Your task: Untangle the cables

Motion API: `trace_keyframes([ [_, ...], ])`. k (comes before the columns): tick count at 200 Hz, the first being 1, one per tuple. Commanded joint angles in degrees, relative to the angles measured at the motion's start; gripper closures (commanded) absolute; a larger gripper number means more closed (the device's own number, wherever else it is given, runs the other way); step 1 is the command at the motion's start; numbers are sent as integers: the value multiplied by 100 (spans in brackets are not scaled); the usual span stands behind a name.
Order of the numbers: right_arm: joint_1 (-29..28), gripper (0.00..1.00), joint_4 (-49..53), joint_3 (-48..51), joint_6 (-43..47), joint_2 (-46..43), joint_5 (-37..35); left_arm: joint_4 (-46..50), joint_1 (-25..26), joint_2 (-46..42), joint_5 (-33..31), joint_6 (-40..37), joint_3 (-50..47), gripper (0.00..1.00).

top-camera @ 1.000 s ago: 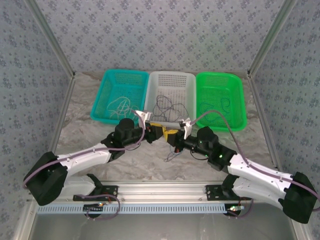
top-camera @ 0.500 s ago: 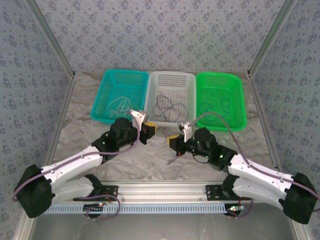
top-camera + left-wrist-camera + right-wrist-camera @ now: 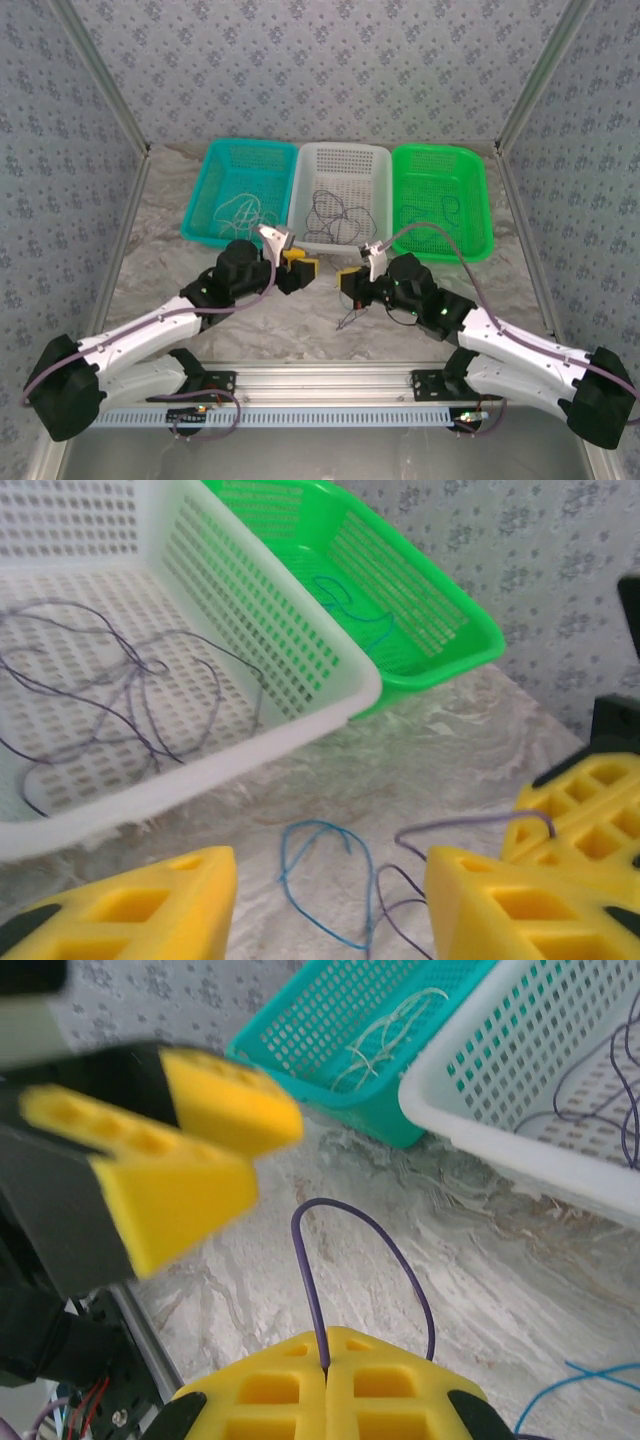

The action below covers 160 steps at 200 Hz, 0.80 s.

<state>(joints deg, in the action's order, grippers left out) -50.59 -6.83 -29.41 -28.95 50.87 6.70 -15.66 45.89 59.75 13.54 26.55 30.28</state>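
Observation:
My right gripper [image 3: 327, 1370] is shut on a thin purple cable [image 3: 360, 1230] that arches up out of its yellow fingers; from above this gripper [image 3: 347, 280] hangs over the table's middle. A small blue and purple tangle [image 3: 347, 316] trails from it onto the table. In the left wrist view a blue cable [image 3: 330, 880] lies looped on the table, crossed by the purple cable [image 3: 470, 825]. My left gripper [image 3: 330, 910] stands open above that blue loop with nothing between its fingers, a short way left of the right gripper; from above, the left gripper [image 3: 298, 268] sits just ahead of the white basket.
Three baskets stand in a row at the back: a teal basket [image 3: 205, 175] with whitish cables [image 3: 243, 213], a white basket [image 3: 340, 148] with dark cables [image 3: 335, 212], a green basket [image 3: 485, 200] with blue cables [image 3: 430, 212]. Patterned walls close in both sides.
A second ago the two grippers met at the table's middle. My left gripper has since drawn back to the left and now stands open; the right gripper barely moved, still holding the purple cable.

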Motion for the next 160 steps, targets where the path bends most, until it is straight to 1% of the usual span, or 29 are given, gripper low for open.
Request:
trace_keyframes([
  [1,31,100,-326,-98,4,-30,-227,-768,103,182,596,646,-76,41],
  [16,52,100,-240,-285,65,-7,-249,-600,226,238,492,500,-49,35],
  [34,69,100,72,-661,253,-8,-132,-482,345,237,326,380,-116,32],
  [63,75,100,549,-1152,531,-103,-85,-676,396,-4,139,412,-518,31],
  [83,84,100,718,-1451,685,-202,-68,-594,402,-305,6,301,-735,30],
  [112,84,100,1020,-2046,854,-198,128,-331,397,-546,-105,115,-754,29],
  [130,69,100,1187,-2357,915,-116,252,-526,396,-578,-108,90,-753,29],
  [160,72,100,1166,-2624,937,-13,401,-814,403,-522,-110,-33,-668,28],
])
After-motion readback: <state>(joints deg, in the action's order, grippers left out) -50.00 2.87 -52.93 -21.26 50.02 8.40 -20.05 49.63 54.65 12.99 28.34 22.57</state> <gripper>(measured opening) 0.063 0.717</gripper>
